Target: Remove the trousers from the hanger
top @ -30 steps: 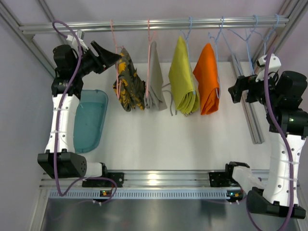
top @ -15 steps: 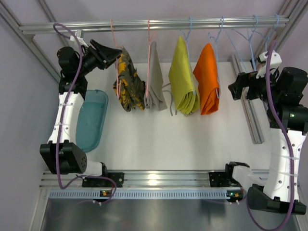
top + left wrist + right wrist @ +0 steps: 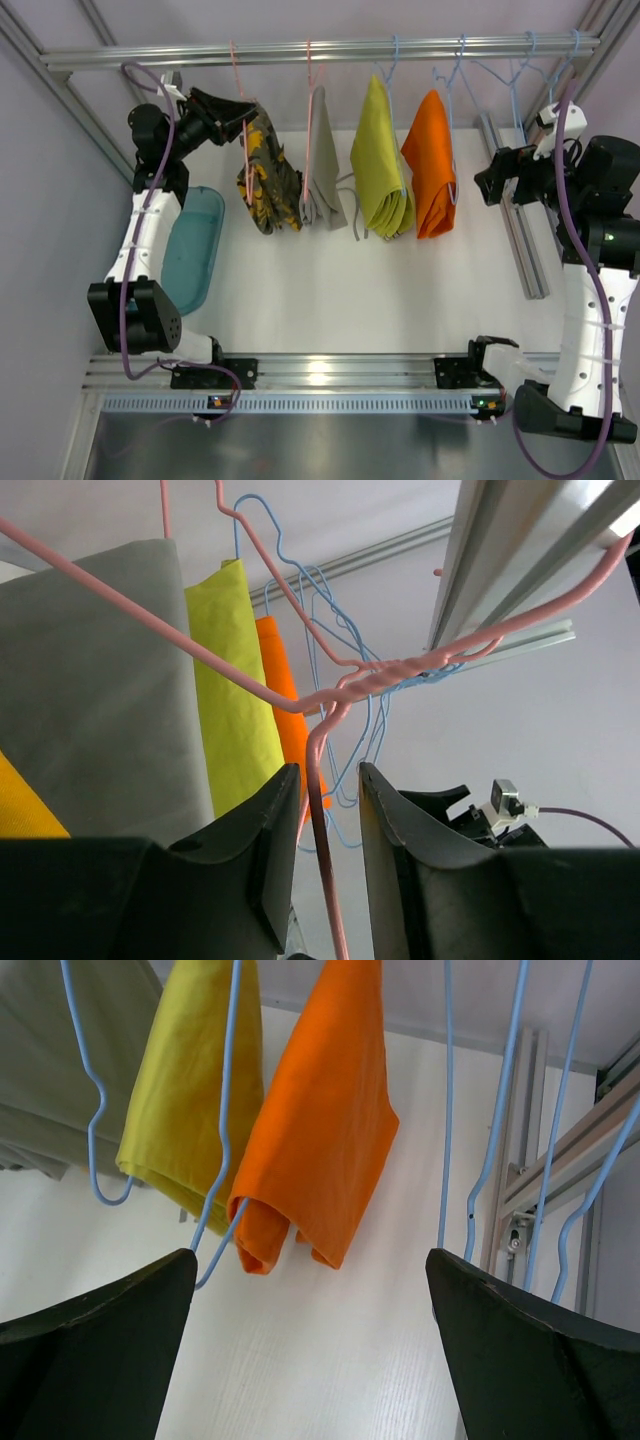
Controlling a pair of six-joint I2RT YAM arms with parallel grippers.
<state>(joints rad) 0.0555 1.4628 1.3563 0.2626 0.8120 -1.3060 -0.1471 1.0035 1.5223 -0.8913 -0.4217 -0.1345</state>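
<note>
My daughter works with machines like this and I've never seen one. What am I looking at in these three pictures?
Two white jointed robot arms stand at the near edge of a white table. The wide picture looks down from above; the other two come from a camera on each wrist. From a metal rail hang wire hangers with folded cloth: yellow-and-dark camouflage trousers, pale grey trousers, a yellow-green cloth, an orange cloth. A teal plastic tray lies on the table. The left hand has its black fingers either side of the camouflage pair's pink wire hanger, not visibly clamped. The right hand is wide open, holding nothing.
</note>
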